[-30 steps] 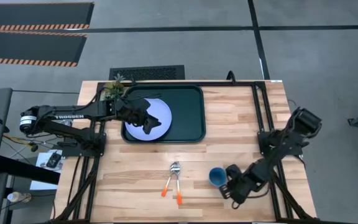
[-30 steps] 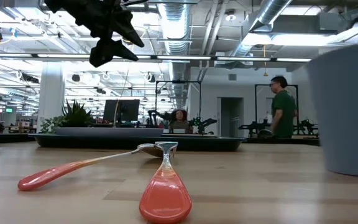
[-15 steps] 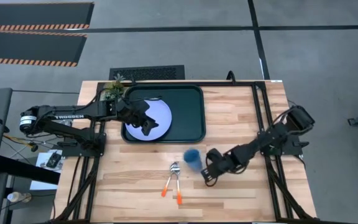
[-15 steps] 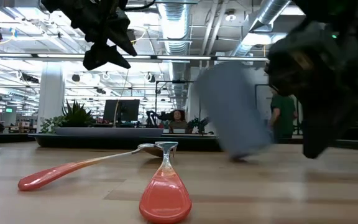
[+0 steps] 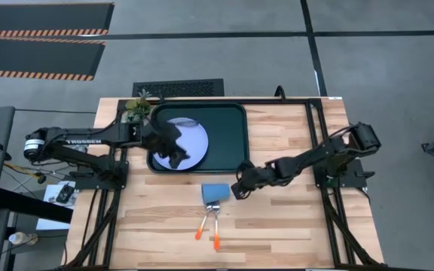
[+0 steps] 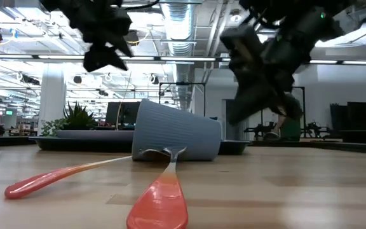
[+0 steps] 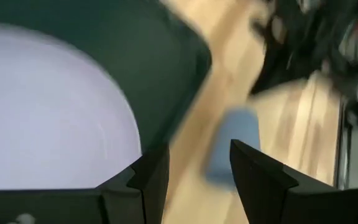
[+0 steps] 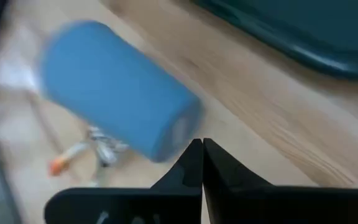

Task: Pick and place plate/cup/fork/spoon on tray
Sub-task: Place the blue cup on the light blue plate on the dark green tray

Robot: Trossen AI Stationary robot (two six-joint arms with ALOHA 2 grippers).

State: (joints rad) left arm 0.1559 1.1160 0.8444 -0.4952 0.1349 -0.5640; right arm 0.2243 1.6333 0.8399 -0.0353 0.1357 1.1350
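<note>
The blue cup (image 5: 215, 193) lies on its side on the table, resting across the heads of the spoon (image 5: 202, 224) and the fork (image 5: 215, 235); it also shows in the low view (image 6: 176, 137). My right gripper (image 5: 237, 191) is shut just beside the cup's base (image 8: 179, 127). The lavender plate (image 5: 194, 135) lies flat in the dark green tray (image 5: 232, 135). My left gripper (image 5: 176, 156) hovers open and empty over the plate's near edge (image 7: 48, 112). My right gripper's shut fingertips (image 8: 196, 149) stand right at the base end of the lying cup. Whether they touch it, I cannot tell.
A small potted plant (image 5: 139, 105) stands at the tray's far left corner. Bare wood lies to the right of the tray and along the table's near edge. People stand in the room beyond the table.
My right gripper has swept from the near right toward the table's left and far side. The cup, which stood upright beside it, has been tipped over and driven left. It now lies on its side on the spoon and fork heads, and both have shifted slightly.
</note>
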